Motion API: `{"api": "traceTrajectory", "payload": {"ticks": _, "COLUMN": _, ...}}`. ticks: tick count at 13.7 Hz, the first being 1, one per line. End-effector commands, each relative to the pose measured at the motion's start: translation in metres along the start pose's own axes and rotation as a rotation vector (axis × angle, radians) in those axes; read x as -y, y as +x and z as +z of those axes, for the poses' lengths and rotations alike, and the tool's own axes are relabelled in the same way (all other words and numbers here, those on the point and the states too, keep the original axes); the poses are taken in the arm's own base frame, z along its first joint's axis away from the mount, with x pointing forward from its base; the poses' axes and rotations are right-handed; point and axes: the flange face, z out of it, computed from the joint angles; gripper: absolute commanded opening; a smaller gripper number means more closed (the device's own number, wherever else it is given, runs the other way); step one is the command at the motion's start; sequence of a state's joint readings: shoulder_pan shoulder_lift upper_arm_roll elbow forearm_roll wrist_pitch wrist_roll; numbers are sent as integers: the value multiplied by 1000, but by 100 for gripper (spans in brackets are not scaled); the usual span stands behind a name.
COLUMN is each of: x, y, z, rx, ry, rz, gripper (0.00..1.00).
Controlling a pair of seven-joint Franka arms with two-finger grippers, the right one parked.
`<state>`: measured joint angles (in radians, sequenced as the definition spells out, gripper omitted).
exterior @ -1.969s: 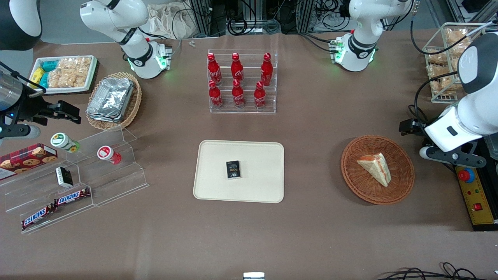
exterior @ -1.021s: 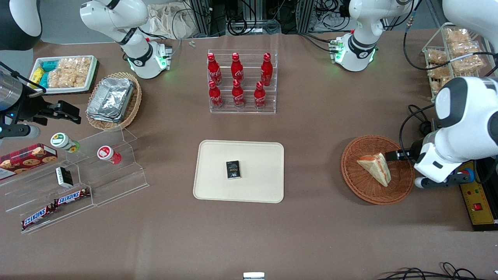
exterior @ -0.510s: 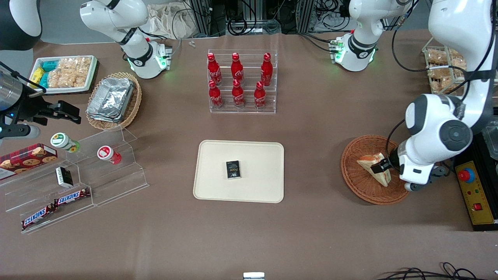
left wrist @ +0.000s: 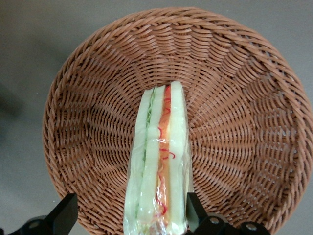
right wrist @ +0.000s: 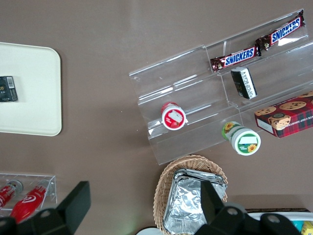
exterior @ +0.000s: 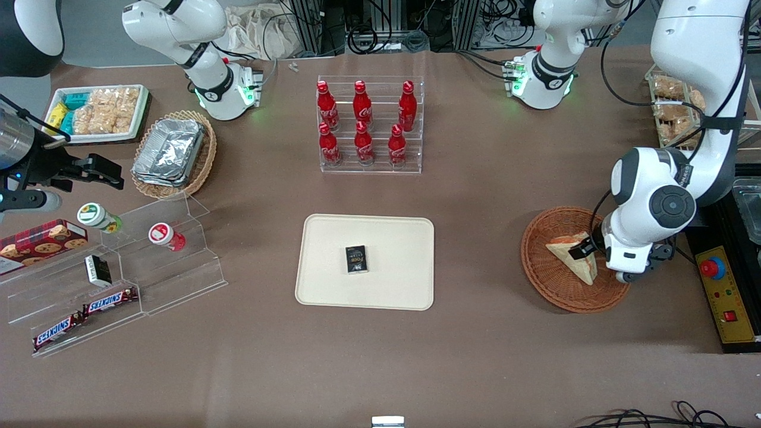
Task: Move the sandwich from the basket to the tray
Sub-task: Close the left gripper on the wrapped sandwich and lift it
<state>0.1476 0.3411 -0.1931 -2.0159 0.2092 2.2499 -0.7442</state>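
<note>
The sandwich lies in the round reddish-brown basket toward the working arm's end of the tabletop, a pale wedge with its filling edge turned upward. The end effector hangs low over the basket, directly above the sandwich. In the wrist view the sandwich shows its layers of white bread, green and orange-red filling under clear wrap, and the two dark fingers stand spread apart, one on each side of the wedge, with the woven basket beneath; the end effector is open and grips nothing. One finger stands just beside the bread, the other well apart from it. The cream tray sits near the middle of the tabletop, well apart from the basket, with a small black box lying flat on it.
</note>
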Motion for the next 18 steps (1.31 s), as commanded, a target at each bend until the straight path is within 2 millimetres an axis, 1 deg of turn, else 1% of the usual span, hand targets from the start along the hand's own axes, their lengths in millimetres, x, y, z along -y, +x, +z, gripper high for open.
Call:
{"api": "traceTrajectory", "payload": {"ticks": 1, "x": 0, "y": -7, "z": 18, "rx": -19, "ry": -5, "rz": -19, "gripper": 100}}
{"api": "traceTrajectory", "payload": {"ticks": 3, "x": -1, "y": -10, "z": 31, "rx": -24, "ry": -22, "rz": -23, "gripper": 100}}
{"api": "traceTrajectory", "payload": {"ticks": 5, "x": -7, "y": -8, "z": 44, "rx": -16, "ry": -31, "rz": -43, "gripper": 100}}
{"api": "traceTrajectory", "payload": {"ticks": 6, "x": -8, "y": -5, "z": 44, "rx": -19, "ry": -36, "rz": -46, "gripper": 99}}
{"api": "traceTrajectory", "payload": {"ticks": 7, "x": -10, "y": -4, "z": 44, "rx": -20, "ry": -40, "rz": -53, "gripper": 84}}
{"api": "traceTrajectory", "payload": {"ticks": 8, "x": -14, "y": -3, "z": 42, "rx": -26, "ry": -45, "rz": -66, "gripper": 47}}
{"api": "traceTrajectory", "payload": {"ticks": 9, "x": -15, "y": -2, "z": 46, "rx": -24, "ry": -48, "rz": -74, "gripper": 11}}
{"api": "traceTrajectory", "payload": {"ticks": 10, "x": -16, "y": -3, "z": 47, "rx": -22, "ry": -46, "rz": -73, "gripper": 0}}
{"api": "traceTrajectory", "payload": {"ticks": 11, "x": -15, "y": -3, "z": 43, "rx": -29, "ry": -49, "rz": -68, "gripper": 0}}
{"api": "traceTrajectory", "payload": {"ticks": 13, "x": -17, "y": 4, "z": 25, "rx": -50, "ry": -57, "rz": -37, "gripper": 0}}
{"api": "traceTrajectory", "payload": {"ticks": 14, "x": -16, "y": 5, "z": 12, "rx": -49, "ry": -44, "rz": -4, "gripper": 0}}
{"api": "traceTrajectory", "payload": {"ticks": 15, "x": -14, "y": 7, "z": -5, "rx": -40, "ry": -23, "rz": 28, "gripper": 0}}
{"api": "traceTrajectory", "payload": {"ticks": 16, "x": -14, "y": 12, "z": -29, "rx": -24, "ry": -3, "rz": 55, "gripper": 0}}
{"api": "traceTrajectory", "payload": {"ticks": 17, "x": -19, "y": 14, "z": -54, "rx": -2, "ry": 19, "rz": 100, "gripper": 0}}
{"api": "traceTrajectory", "payload": {"ticks": 18, "x": -32, "y": 16, "z": -91, "rx": 20, "ry": 23, "rz": 151, "gripper": 0}}
